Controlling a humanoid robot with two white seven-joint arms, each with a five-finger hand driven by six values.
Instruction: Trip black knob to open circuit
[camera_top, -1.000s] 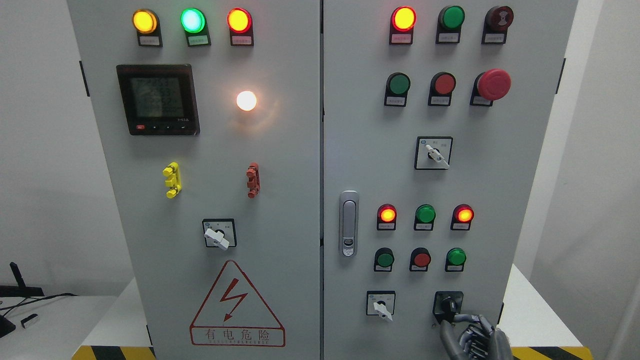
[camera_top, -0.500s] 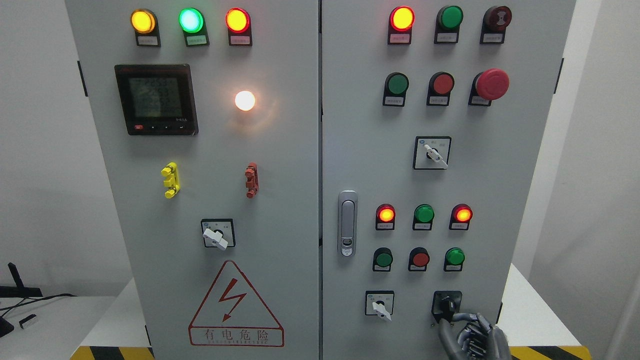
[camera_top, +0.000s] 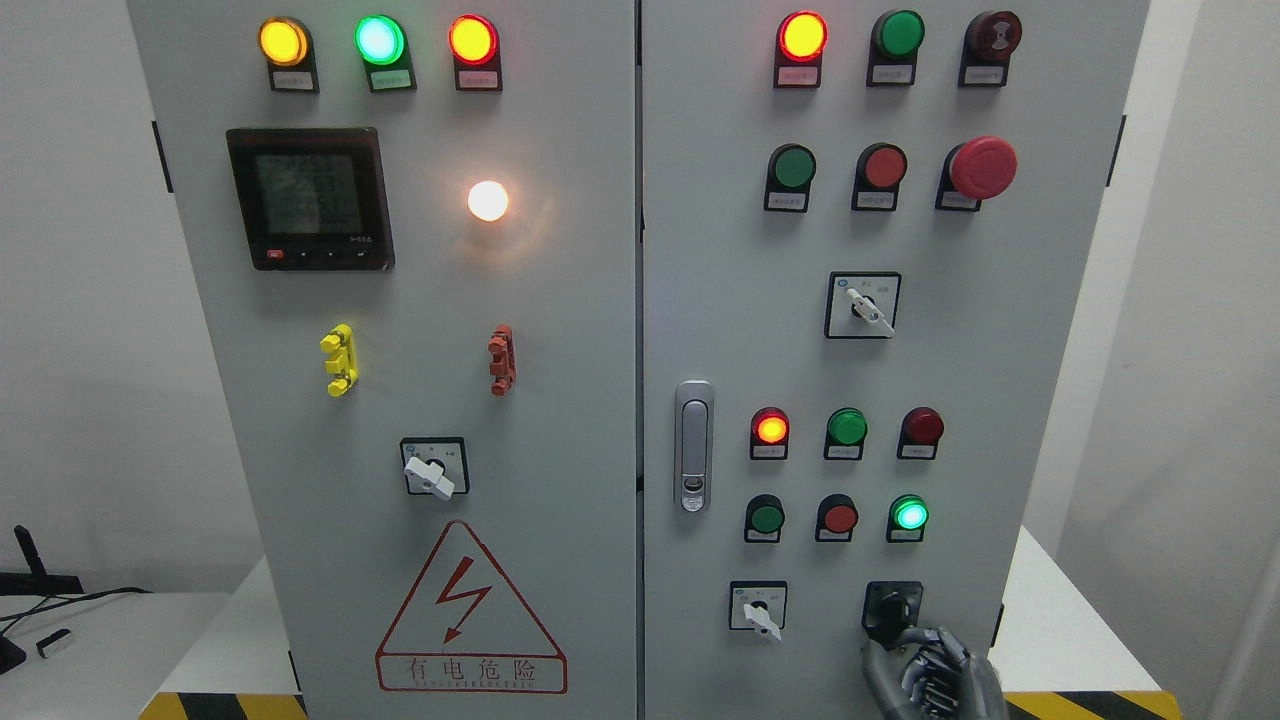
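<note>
One right hand (camera_top: 932, 672) — fingers curled, touching black knob (camera_top: 893, 607), lower-right cabinet door (camera_top: 720, 300)

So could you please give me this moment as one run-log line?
right hand: on black knob | lamp above: lit green | left hand: not visible

The cabinet door (camera_top: 1000, 330) is smooth, matt grey painted metal. Its door latch (camera_top: 694, 445) looks like bright brushed metal. The emergency stop button (camera_top: 982, 167) is glossy red plastic, the black knob (camera_top: 891, 607) probably plastic.
</note>
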